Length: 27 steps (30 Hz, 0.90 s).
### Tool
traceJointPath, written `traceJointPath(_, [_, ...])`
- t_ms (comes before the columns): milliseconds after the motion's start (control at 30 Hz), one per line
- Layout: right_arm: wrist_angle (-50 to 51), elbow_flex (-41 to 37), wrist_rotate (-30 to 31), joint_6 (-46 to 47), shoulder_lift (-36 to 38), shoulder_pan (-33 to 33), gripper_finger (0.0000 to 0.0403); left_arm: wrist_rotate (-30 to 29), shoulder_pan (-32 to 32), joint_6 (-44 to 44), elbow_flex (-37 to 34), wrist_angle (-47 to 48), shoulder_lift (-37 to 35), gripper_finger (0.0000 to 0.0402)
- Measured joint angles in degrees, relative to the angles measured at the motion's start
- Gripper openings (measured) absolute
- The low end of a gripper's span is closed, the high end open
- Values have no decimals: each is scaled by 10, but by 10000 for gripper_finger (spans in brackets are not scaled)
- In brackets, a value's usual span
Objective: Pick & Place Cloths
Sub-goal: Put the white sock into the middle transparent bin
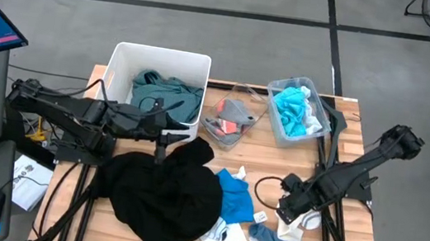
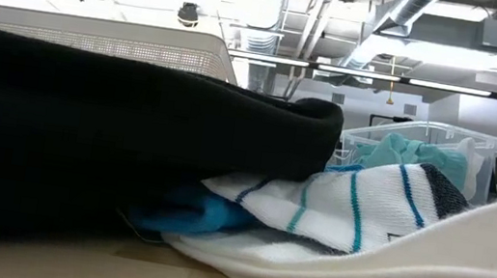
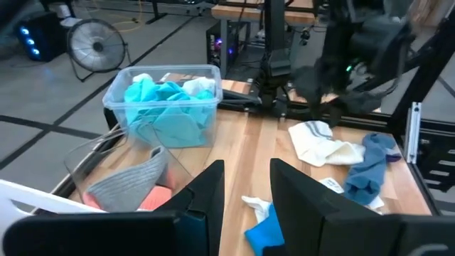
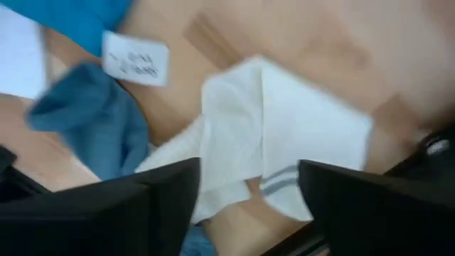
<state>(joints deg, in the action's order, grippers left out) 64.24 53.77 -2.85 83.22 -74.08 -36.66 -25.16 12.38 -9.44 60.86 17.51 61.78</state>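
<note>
A large black cloth (image 1: 160, 192) lies spread on the table's near left, with a blue cloth (image 1: 234, 194) and a white striped sock (image 1: 225, 234) beside it. A small white cloth (image 4: 284, 142) and a grey-blue sock (image 4: 99, 121) lie flat at the near right. My right gripper (image 4: 249, 206) points down a hand's width above the white cloth, open, not yet around it. My left gripper (image 3: 247, 199) hangs open over the black cloth's far edge, next to the white bin, with nothing between its fingers. A teal-green shirt (image 1: 164, 93) lies in the white bin.
The white bin (image 1: 123, 63) stands at the far left. At the far middle and far right stand two clear bins, one (image 1: 257, 101) with grey and pink pieces, one (image 1: 321, 101) with a cyan shirt. Bare wood shows between the bins and the cloths.
</note>
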Motion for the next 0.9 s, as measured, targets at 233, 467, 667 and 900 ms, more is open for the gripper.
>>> traceJointPath(233, [-160,-129,-49,26,-3,-7,314,1,0,-1,0,0,0,99])
traceJointPath(467, [-260,-221,-64,59,-3,-17,322,1,0,-11,0,0,0,99])
traceJointPath(667, [-266,-235,-80,87,-40,-26,272,0,0,-11,0,1,0,99])
traceJointPath(900, [-298,-234,-105,78,-65,-22,47,0,-3,4,0,1,0,99])
